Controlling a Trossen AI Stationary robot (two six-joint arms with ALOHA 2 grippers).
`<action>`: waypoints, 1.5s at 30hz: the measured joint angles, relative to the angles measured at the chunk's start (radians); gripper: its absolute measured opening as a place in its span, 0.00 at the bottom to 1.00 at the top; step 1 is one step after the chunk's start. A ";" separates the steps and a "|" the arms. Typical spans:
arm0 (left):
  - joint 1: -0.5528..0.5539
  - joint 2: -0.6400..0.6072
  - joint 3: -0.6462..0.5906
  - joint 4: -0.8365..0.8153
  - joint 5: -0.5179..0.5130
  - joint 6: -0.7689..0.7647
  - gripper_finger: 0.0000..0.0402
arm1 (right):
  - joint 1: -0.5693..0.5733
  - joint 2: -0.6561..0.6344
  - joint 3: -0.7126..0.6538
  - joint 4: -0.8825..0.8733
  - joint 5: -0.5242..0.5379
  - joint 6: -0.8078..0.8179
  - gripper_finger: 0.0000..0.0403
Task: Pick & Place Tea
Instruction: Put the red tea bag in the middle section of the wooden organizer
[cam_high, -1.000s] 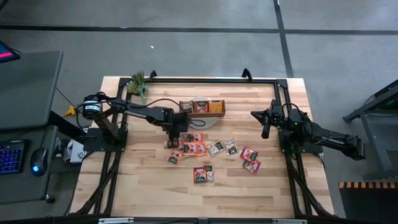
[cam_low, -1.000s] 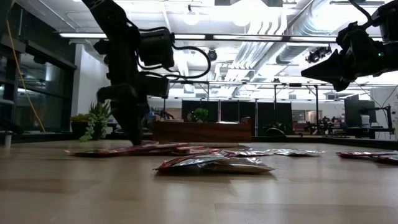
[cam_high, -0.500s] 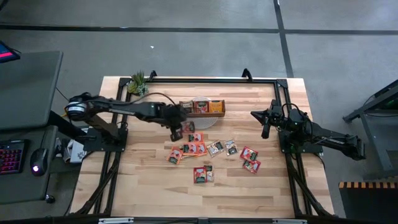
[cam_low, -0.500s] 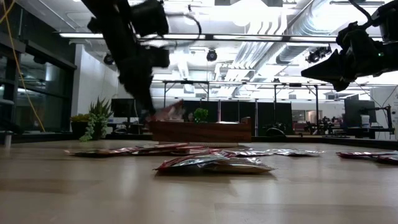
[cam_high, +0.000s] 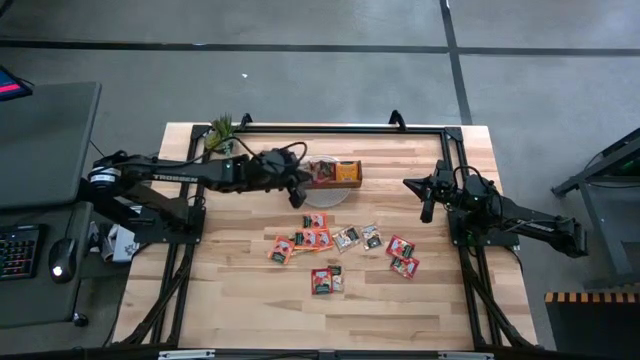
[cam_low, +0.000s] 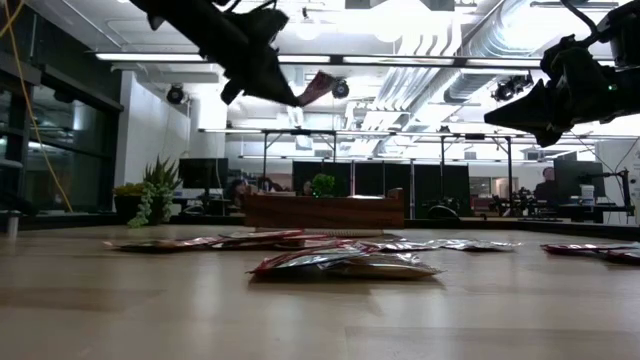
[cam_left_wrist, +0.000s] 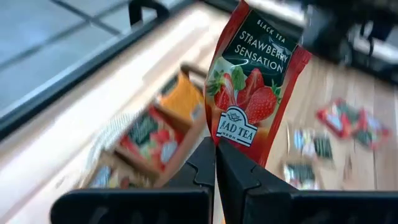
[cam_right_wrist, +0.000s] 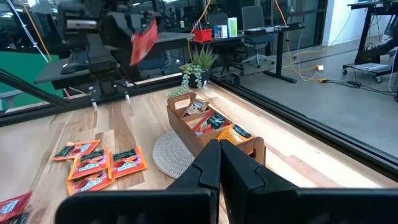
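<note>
Left end effector (cam_left_wrist: 216, 163) pinches a red strawberry tea sachet (cam_left_wrist: 255, 81) by its bottom edge, long axis upright; right end effector (cam_right_wrist: 219, 163) pressed together.

Wooden tray (cam_high: 322, 172) at upper centre of the surface (cam_high: 230, 290), on a round mat (cam_high: 334, 194). Small plant (cam_high: 221, 131) in the surface's upper left corner. Loose sachets (cam_high: 318, 238) spread below the tray, centre frame; two more (cam_high: 402, 256) to their right. Left gripper (cam_high: 300, 190) at the tray's left end, above the surface, one sachet (cam_left_wrist: 256, 84) in its jaws. Right gripper (cam_high: 427, 212) at right, well apart from the sachets.
</note>
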 joint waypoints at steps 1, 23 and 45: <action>0.000 0.000 0.000 0.026 -0.015 -0.003 0.00 | 0.000 0.000 0.000 0.000 0.000 0.000 0.00; 0.001 0.024 0.001 0.199 -0.278 -0.108 0.00 | 0.000 0.000 0.000 0.126 0.062 0.201 0.00; 0.001 0.045 0.000 0.273 -0.387 -0.093 0.00 | 0.001 0.450 0.162 0.488 0.003 0.103 0.01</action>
